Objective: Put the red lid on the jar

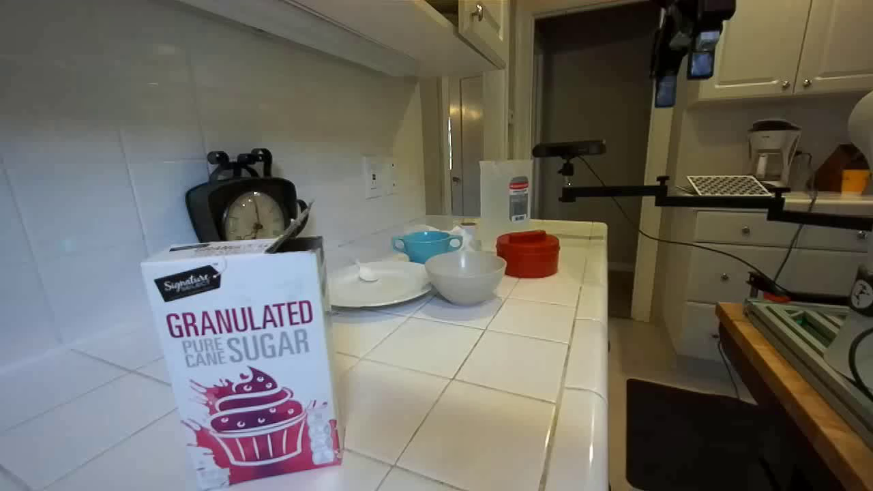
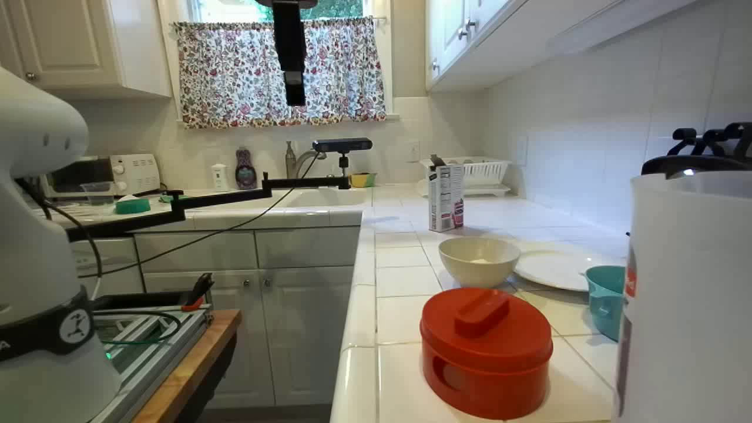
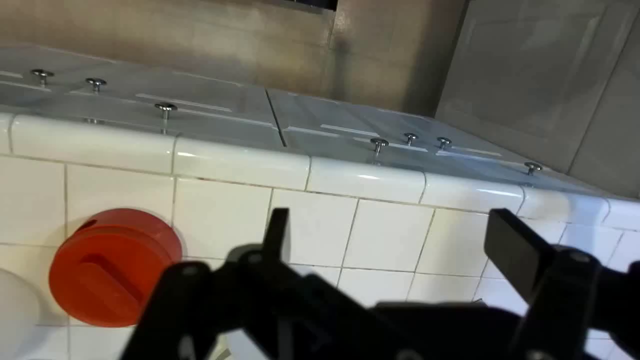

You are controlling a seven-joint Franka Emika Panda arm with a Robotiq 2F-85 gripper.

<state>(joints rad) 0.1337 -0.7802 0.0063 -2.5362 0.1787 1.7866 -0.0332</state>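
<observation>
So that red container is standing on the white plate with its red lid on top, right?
Not on the white plate: both exterior views show the red container standing on the tiled counter, apart from that plate. Its red lid is indeed on top.

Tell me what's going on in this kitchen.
A white robot arm has its black two-fingered gripper open, empty and held above the level of the white-tiled counter; nothing is being handled. The round red plastic lid rests on a squat red plastic container; if that is the one meant, the lid looks in place. A tall, labelled, whitish plastic container stands nearby.
</observation>
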